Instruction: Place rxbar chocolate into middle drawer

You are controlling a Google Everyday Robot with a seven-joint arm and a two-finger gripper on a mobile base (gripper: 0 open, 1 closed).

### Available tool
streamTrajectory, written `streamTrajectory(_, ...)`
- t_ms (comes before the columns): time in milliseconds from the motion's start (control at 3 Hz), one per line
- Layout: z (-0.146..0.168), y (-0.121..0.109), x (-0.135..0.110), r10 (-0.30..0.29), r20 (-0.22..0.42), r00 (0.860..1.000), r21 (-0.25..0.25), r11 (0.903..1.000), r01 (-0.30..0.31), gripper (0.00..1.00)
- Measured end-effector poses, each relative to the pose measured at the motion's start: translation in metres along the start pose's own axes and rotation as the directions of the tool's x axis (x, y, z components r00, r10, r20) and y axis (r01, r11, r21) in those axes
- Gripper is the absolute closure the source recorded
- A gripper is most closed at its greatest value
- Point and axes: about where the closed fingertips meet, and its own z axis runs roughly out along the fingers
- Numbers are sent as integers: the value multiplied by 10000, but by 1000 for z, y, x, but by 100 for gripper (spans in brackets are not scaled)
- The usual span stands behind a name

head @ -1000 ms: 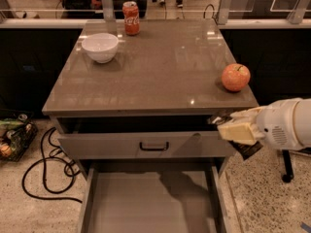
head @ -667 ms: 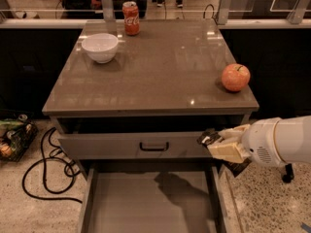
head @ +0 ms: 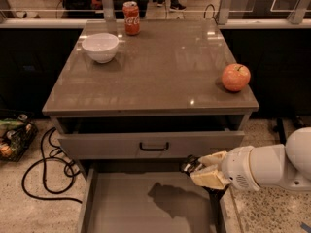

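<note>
My gripper (head: 195,169) reaches in from the right on a white arm and hangs over the right rear part of the open middle drawer (head: 121,212), just below the front of the drawer above. Its cream fingers (head: 210,177) are closed on a small dark object, the rxbar chocolate (head: 188,165), of which both ends show. The drawer is pulled out and shows a plain grey floor with the gripper's shadow on it.
Above is a grey drawer front with a black handle (head: 154,146), slightly ajar. On the counter (head: 160,67) stand a white bowl (head: 100,47), a red soda can (head: 130,18) and a red apple (head: 236,77). Cables (head: 43,174) lie on the floor at left.
My gripper has moved left and down, from beside the counter's right front corner to over the open middle drawer, carrying the dark bar with it.
</note>
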Motion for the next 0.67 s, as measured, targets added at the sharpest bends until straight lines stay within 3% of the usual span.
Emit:
streamTrajectory(333, 0, 0, 0, -1, 0, 10000, 0, 10000, 1, 100)
streamTrajectory(667, 17, -8, 7, -192, -48, 9998, 360, 9992, 194, 100)
